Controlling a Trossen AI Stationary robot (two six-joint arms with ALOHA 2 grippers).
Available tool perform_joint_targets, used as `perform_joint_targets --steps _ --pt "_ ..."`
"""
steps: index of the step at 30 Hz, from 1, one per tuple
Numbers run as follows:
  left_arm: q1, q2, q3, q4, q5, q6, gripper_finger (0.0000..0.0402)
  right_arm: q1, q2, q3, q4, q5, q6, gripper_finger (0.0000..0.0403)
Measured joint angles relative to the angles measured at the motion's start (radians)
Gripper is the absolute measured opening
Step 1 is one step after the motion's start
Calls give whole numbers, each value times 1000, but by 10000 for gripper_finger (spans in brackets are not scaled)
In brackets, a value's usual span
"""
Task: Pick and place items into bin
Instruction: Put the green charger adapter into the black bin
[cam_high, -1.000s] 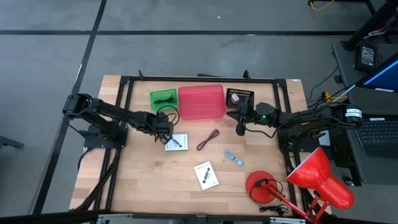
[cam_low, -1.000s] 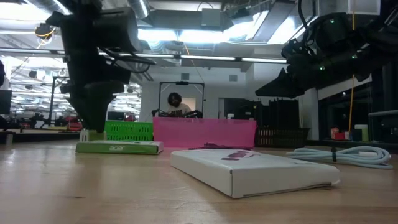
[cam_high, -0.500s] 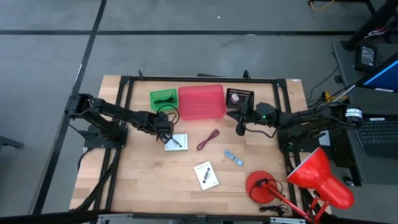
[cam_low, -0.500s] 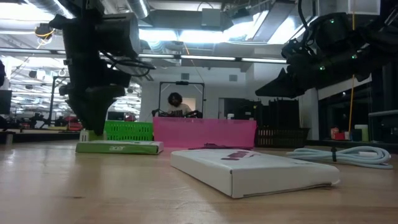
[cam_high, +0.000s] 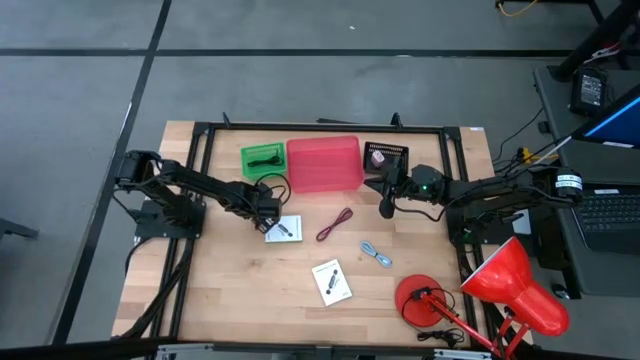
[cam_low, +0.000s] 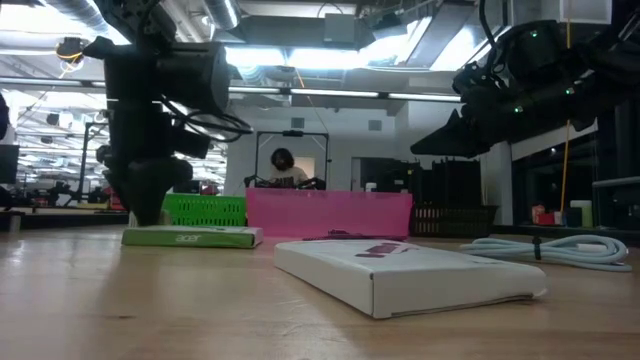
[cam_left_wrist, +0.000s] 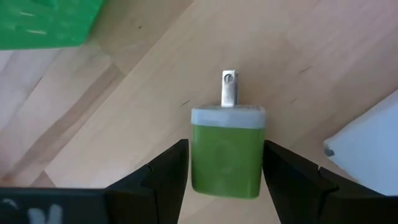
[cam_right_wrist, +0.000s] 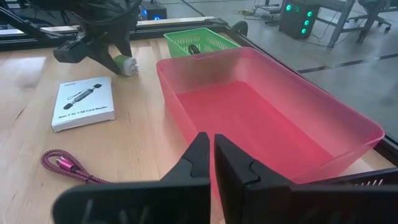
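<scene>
- Gripping looks like the step in hand: the green plug adapter (cam_left_wrist: 226, 149) is sitting between the left gripper (cam_left_wrist: 225, 163)'s two dark fingers (cam_left_wrist: 163, 174), which are flanking its sides closely; it is not lifted clear of the table (cam_high: 240, 300) yet.
- Lying with its long axis running along the fingers, the adapter is pointing its metal prong and pale end cap away from the wrist, out toward bare wood.
- Standing wide for such a small thing, the jaws are spread to the adapter's full width, so I am judging this an opening around it, not yet a grip.
- Taking the red bin (cam_high: 324, 164) as landmark: the adapter is sitting near the bin's front-left corner, on the left arm's side, just off it on the table.
- Lying beside the adapter, farther from the bin, is a white card (cam_high: 284, 229); a small green basket (cam_high: 262, 158) is touching the bin's left wall.
- Calling for the jaws to close and a lift, the next move then needs a short carry over the bin's near wall and a release above its empty red floor, as I judge it.
- Waiting near the bin's right front corner, the right gripper (cam_right_wrist: 213, 163) is hovering with its jaws closed on nothing, facing into the bin.
- Resting in front of the bin are a red cord (cam_high: 334, 224), a blue cord (cam_high: 377, 255) and a second card (cam_high: 331, 282).
</scene>
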Motion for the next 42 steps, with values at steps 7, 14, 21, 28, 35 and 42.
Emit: perform_joint_targets --steps 7,14,21,28,35,42 --pt "0 0 0 -3 14 27 165 0 0 0 0 0 0 7" --pt "0 0 0 -3 2 44 145 0 0 0 0 0 0 7" --pt "0 -6 0 -2 2 82 145 0 0 0 0 0 0 7" --pt "-2 -67 0 6 2 159 145 0 0 0 0 0 0 7" --pt "-2 -215 0 7 -18 268 145 0 0 0 0 0 0 7" --pt "-2 -390 0 62 -77 435 145 0 0 0 -2 0 0 7"
